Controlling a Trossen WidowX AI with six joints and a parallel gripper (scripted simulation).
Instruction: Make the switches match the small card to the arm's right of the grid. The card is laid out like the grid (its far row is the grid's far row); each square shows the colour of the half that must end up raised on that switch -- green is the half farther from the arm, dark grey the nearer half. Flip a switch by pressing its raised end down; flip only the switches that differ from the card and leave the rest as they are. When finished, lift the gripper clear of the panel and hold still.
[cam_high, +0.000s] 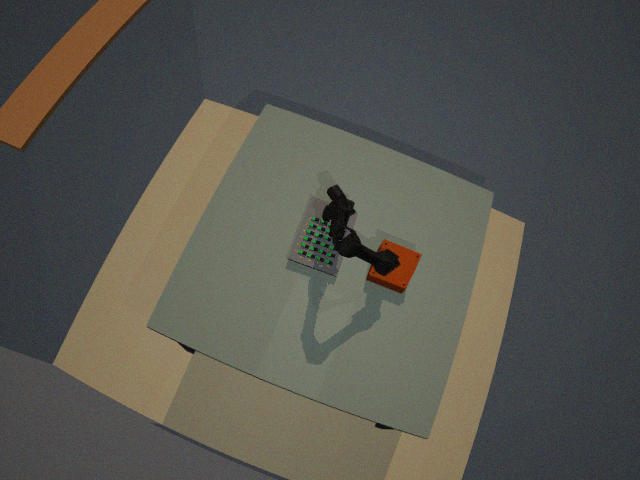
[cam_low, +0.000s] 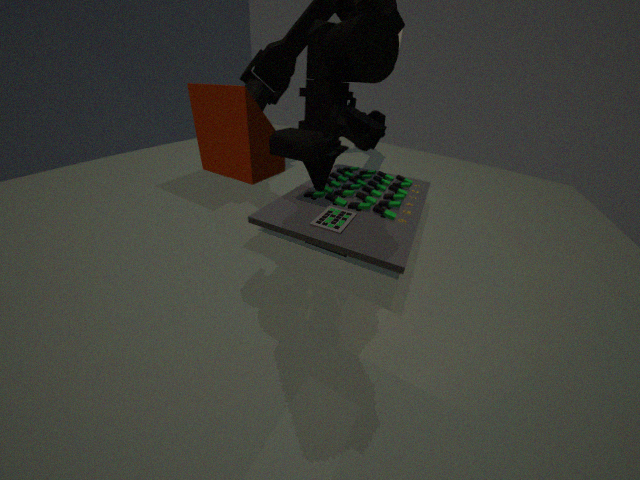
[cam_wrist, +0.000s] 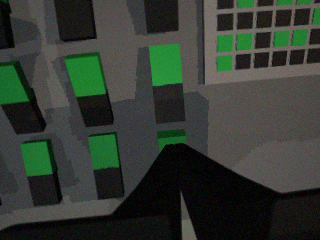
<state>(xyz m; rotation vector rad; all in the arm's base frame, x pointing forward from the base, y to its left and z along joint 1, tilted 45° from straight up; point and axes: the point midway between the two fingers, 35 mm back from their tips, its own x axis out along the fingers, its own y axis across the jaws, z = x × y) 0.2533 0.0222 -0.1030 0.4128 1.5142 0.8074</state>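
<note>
Switches first, the green-and-dark-grey rocker blocks (cam_high: 315, 240) (cam_low: 366, 197) (cam_wrist: 86, 75): go left to right in the wrist view. Left-hand ones sit well apart from your tips, so the risk there is flipping one that already matches, through a misread row or column. At centre, your black tapered gripper (cam_low: 320, 188) (cam_wrist: 174, 152) is narrow, tips together, nothing held. It stands over or against the near-row corner rocker (cam_low: 312, 194) (cam_wrist: 171, 136); contact, you can't tell. Land too close to the pivot and it may not tip; push too deep or drift sideways and you could scrape the panel or catch the next rocker. Tips hide part of this switch, so check its raised half. On the right, the small pale-bordered square-patterned card (cam_low: 334, 219) (cam_wrist: 262, 37) runs out of the wrist frame, so a miscount is easy. Materials, exterior view, left to right: orange wedge-sided block (cam_high: 408, 263) (cam_low: 222, 129), matte; black jointed arm (cam_high: 361, 252) (cam_low: 356, 51), hard-looking; flat grey rectangular panel (cam_high: 316, 204) (cam_low: 372, 242) (cam_wrist: 250, 115), thin, matte, carrying card and chunky, plastic-looking rockers.
</note>
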